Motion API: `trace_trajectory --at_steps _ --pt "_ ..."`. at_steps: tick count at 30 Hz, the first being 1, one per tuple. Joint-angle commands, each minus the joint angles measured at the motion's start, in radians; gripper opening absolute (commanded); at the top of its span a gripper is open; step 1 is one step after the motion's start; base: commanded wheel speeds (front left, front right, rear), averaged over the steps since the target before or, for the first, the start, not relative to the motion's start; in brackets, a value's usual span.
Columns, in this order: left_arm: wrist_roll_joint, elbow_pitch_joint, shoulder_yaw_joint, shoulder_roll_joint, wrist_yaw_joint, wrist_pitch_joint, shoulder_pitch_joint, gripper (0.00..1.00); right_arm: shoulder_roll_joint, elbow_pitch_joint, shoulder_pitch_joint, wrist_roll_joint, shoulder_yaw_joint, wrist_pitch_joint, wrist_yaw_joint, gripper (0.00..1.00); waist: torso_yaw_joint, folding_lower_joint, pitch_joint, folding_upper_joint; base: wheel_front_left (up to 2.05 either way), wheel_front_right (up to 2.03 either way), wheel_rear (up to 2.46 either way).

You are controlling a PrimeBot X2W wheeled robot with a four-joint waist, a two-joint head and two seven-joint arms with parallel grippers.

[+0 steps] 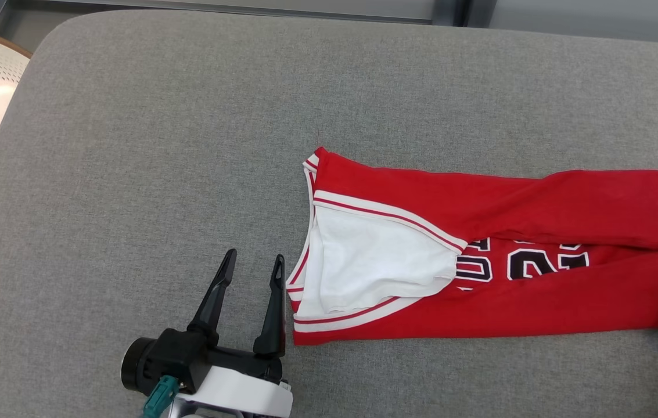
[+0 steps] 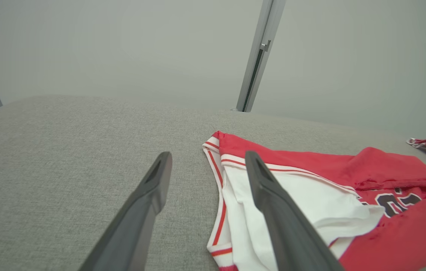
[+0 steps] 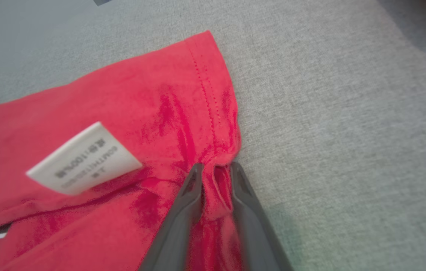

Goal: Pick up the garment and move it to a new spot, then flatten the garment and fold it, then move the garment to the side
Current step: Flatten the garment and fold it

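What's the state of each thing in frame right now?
jersey, lying on the grey cushion, sides folded in lengthwise
left end effector, open, beside the collar end, holding nothing
right end effector, shut on a pinch of cloth by the hem
label, exposed on the red cloth

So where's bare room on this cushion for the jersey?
Free: the left half of the cushion, from its edge to the jersey collar, around the open left claw; also the far strip behind the jersey. Crowded: near right, where the right claw pinches its hem.
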Motion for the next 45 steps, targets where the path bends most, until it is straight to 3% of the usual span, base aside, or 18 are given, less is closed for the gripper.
trace_trajectory --at_steps 1,7,15,22,27,36,41,45 --pt "0.004 -0.004 0.002 0.002 -0.002 -0.004 -0.001 1.0 0.031 0.038 0.054 0.001 0.024 0.019 0.002 0.0 -0.003 0.0 -0.001 -0.0001 0.0 0.0 0.0" --pt "0.006 -0.006 0.002 0.002 0.003 -0.004 0.0 1.0 -0.021 0.039 0.032 -0.001 0.007 -0.042 -0.001 0.0 -0.023 0.0 -0.011 -0.0001 0.0 0.0 0.0" --pt "0.027 -0.004 0.017 0.002 -0.01 -0.004 0.007 1.0 -0.141 0.044 0.023 -0.018 -0.02 -0.077 0.0 0.0 -0.087 0.0 -0.022 -0.0001 0.0 0.0 0.0" --pt "0.042 0.006 0.024 0.002 -0.018 -0.004 0.0 1.0 -0.186 -0.05 0.003 -0.057 0.029 -0.062 0.0 0.0 -0.136 0.0 -0.036 -0.0001 0.0 0.0 0.0" --pt "0.036 0.017 0.017 0.003 -0.018 -0.003 0.012 1.0 -0.16 -0.213 0.038 -0.118 0.041 -0.036 0.0 0.0 -0.143 0.0 -0.058 -0.0001 0.0 0.0 0.0" --pt "0.026 0.025 0.003 0.003 -0.021 -0.003 0.017 1.0 -0.037 -0.613 0.096 -0.216 0.096 0.114 0.0 0.0 -0.1 0.0 -0.088 -0.0001 0.0 0.0 0.0" --pt "0.015 0.023 -0.013 0.002 -0.015 -0.003 0.016 1.0 0.058 -0.743 0.108 -0.248 0.177 0.17 0.0 0.0 -0.035 0.0 -0.086 -0.0001 0.0 0.0 0.0" --pt "0.008 0.02 -0.017 0.002 -0.014 -0.003 0.012 1.0 0.095 -0.766 0.103 -0.255 0.207 0.178 0.0 0.0 0.001 0.0 -0.078 -0.0001 0.0 0.0 0.0"
